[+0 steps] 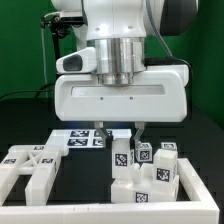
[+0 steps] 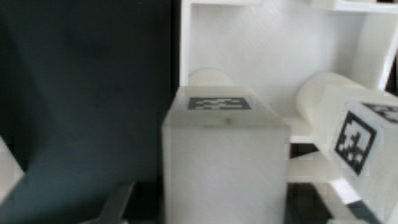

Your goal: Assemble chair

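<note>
The chair lies in loose white parts with black-and-white tags. My gripper (image 1: 123,138) hangs low over the group of chunky bars at the exterior view's right. In the wrist view an upright white bar (image 2: 222,150) with a tag on one side stands between my fingers (image 2: 132,200), which press against two other sides. In the exterior view that same bar (image 1: 121,152) shows just under my fingertips. Other bars (image 1: 160,172) stand close beside it. A rounded, tagged one (image 2: 356,125) nearly touches it. The flat X-braced panel (image 1: 27,160) lies at the exterior view's left.
The marker board (image 1: 85,139) lies flat behind the parts. A low white L-shaped wall (image 1: 195,195) borders the bars at the exterior view's right and front. The table is black.
</note>
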